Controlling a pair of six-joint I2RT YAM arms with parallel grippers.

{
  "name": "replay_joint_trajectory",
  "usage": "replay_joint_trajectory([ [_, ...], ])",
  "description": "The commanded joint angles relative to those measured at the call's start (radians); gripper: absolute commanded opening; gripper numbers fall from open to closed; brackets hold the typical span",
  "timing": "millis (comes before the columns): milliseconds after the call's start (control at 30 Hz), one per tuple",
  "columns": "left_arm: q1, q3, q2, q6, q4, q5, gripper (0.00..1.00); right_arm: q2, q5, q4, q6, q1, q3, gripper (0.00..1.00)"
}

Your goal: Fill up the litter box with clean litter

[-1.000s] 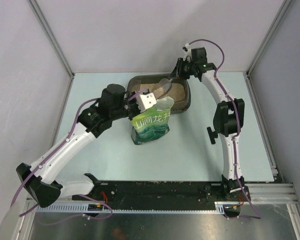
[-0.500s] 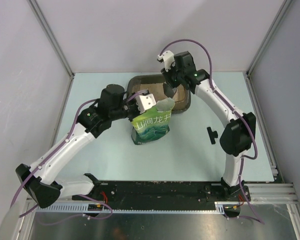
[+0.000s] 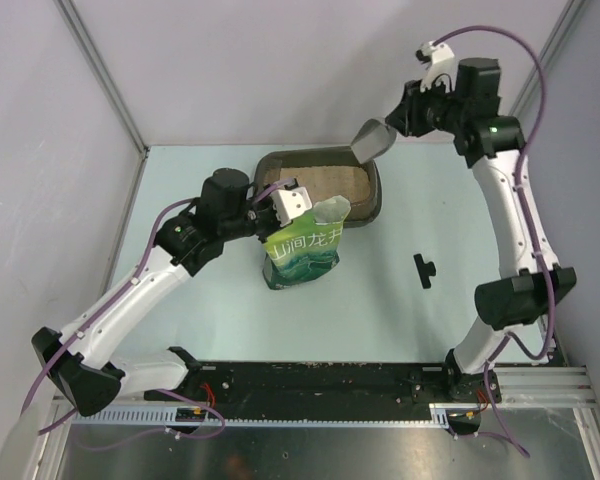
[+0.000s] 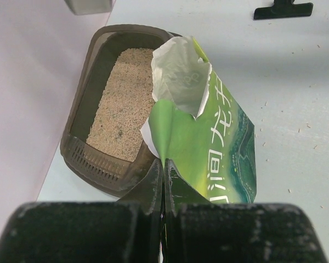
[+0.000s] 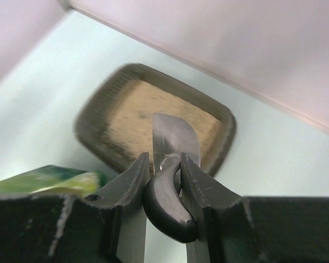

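Supporting table [image 3: 180, 330]: pale blue, carrying the box, the pouch and a small black part.
Left arm [image 3: 130, 290]: reaches from its near-left base forward and inward, with its wrist at the pouch's top.
Right arm [image 3: 515, 220]: rises steeply from its near-right base, forearm high by the back wall, wrist turned left and down toward the box.
Litter box [image 3: 372, 195]: lies flat at the middle back of the table.
Green pouch [image 3: 302, 252]: stands just near of the box, its torn mouth over the near rim.
Clean litter [image 4: 120, 104]: a beige layer covering the box floor.
Left pincer [image 4: 163, 178]: closed tight on the pouch's upper edge.
Right pincer [image 5: 164, 164]: clamped on the scoop's dark handle.
Scoop [image 3: 373, 140]: silver blade in the air above the box's far right corner; its load cannot be told.
Black part [image 3: 423, 268]: lies right of the pouch, well apart.
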Motion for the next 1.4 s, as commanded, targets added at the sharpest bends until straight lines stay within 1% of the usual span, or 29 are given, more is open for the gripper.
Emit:
replay_joint_trajectory([
  [0, -0.003, 0.007, -0.022, -0.021, 0.149, 0.021, 0.00, -0.106, -0.373, -0.010, 0.112, 0.000, 0.079, 0.00],
  [67, -0.003, 0.000, -0.022, -0.024, 0.155, 0.007, 0.00, -0.102, -0.445, -0.030, 0.151, -0.015, 0.091, 0.00],
  [100, -0.003, -0.002, -0.021, -0.029, 0.157, 0.006, 0.00, -0.099, -0.509, -0.038, 0.162, -0.024, 0.100, 0.00],
  [233, -0.003, -0.005, -0.024, -0.040, 0.161, -0.003, 0.00, -0.085, -0.594, -0.094, 0.127, -0.026, 0.112, 0.00],
  [267, -0.001, -0.002, -0.022, -0.043, 0.162, -0.007, 0.00, -0.082, -0.602, -0.132, 0.126, -0.026, 0.120, 0.00],
  [300, -0.001, -0.002, -0.021, -0.050, 0.163, -0.014, 0.00, -0.071, -0.607, -0.154, 0.076, -0.024, 0.129, 0.00],
  [433, 0.002, 0.001, -0.024, -0.064, 0.163, -0.017, 0.00, -0.057, -0.627, -0.246, 0.011, -0.032, 0.171, 0.00],
  [633, 0.002, 0.000, -0.027, -0.079, 0.163, -0.014, 0.00, -0.031, -0.622, -0.366, -0.083, -0.031, 0.175, 0.00],
  [733, 0.002, 0.000, -0.034, -0.089, 0.163, -0.010, 0.00, -0.024, -0.614, -0.390, -0.109, -0.027, 0.163, 0.00],
  [967, 0.002, -0.010, -0.045, -0.079, 0.163, -0.008, 0.00, -0.013, -0.461, -0.381, -0.202, 0.064, 0.134, 0.00],
  [1067, 0.000, -0.008, -0.045, -0.078, 0.165, -0.007, 0.00, -0.008, -0.436, -0.386, -0.253, 0.107, 0.137, 0.00],
  [1233, 0.000, -0.002, -0.048, -0.079, 0.163, -0.011, 0.00, -0.016, -0.358, -0.452, -0.428, 0.208, 0.114, 0.00],
  [1300, 0.002, 0.000, -0.050, -0.083, 0.163, -0.013, 0.00, -0.039, -0.292, -0.459, -0.466, 0.232, 0.085, 0.00],
  [1333, 0.002, 0.000, -0.051, -0.086, 0.165, -0.013, 0.00, -0.046, -0.259, -0.443, -0.453, 0.245, 0.062, 0.00],
  [1367, 0.002, 0.000, -0.051, -0.087, 0.165, -0.014, 0.00, -0.057, -0.138, -0.415, -0.418, 0.270, 0.018, 0.00],
])
